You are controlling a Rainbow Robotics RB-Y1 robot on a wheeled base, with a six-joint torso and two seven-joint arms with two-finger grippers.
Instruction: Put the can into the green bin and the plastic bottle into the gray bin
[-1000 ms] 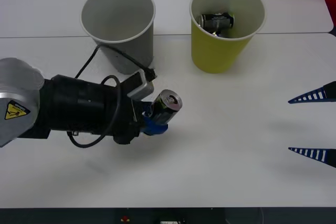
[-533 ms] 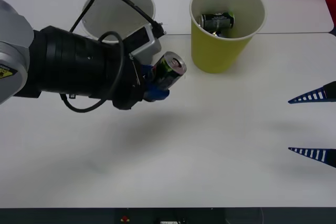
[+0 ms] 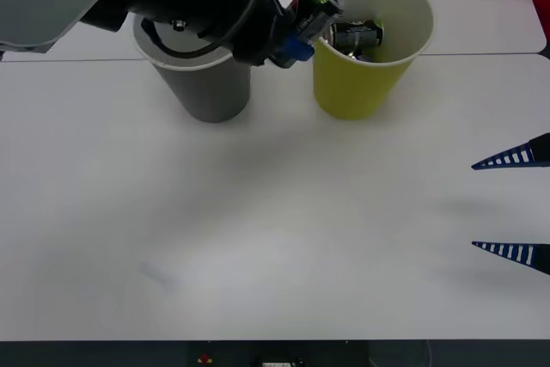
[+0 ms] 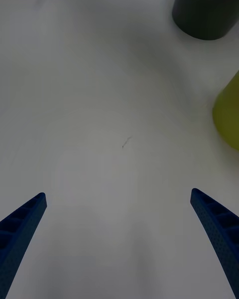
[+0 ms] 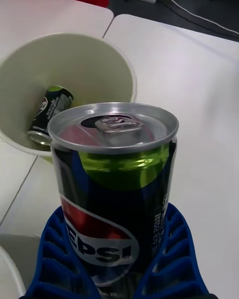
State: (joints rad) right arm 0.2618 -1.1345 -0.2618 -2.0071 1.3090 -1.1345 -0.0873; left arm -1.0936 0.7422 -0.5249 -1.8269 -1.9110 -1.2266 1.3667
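Left tool point(image 3: 296, 36): raised at the far side of the surface, between the two bins; its blue ribbed fingers point(image 5: 172, 259) are clamped on the can.
Can point(image 3: 316, 2): held off the surface, tilted, its silver top and pull tab toward the green bin — it sits at that bin's near-left rim, partly over the opening. In the left wrist view point(image 5: 117, 189) it has a dark body with a green band under the top and a Pepsi logo low on its side.
Green bin point(image 3: 357, 83): upright on the far side of the surface, yellow-green outside, pale inside point(image 5: 69, 74); its base also shows in the right wrist view point(image 4: 228, 112).
Second can point(image 3: 354, 36): lying on its side inside the green bin, dark with a green label point(image 5: 50, 112).
Gray bin point(image 3: 210, 88): upright just left of the green bin, its mouth largely covered by the left arm; its lower wall appears in the right wrist view point(image 4: 206, 7).
Right tool point(image 3: 516, 204): at the right edge, well apart from both bins, blue fingers point(image 4: 216, 229) spread wide with nothing between them.
Surface point(image 3: 275, 229): white — bare in front of the bins.
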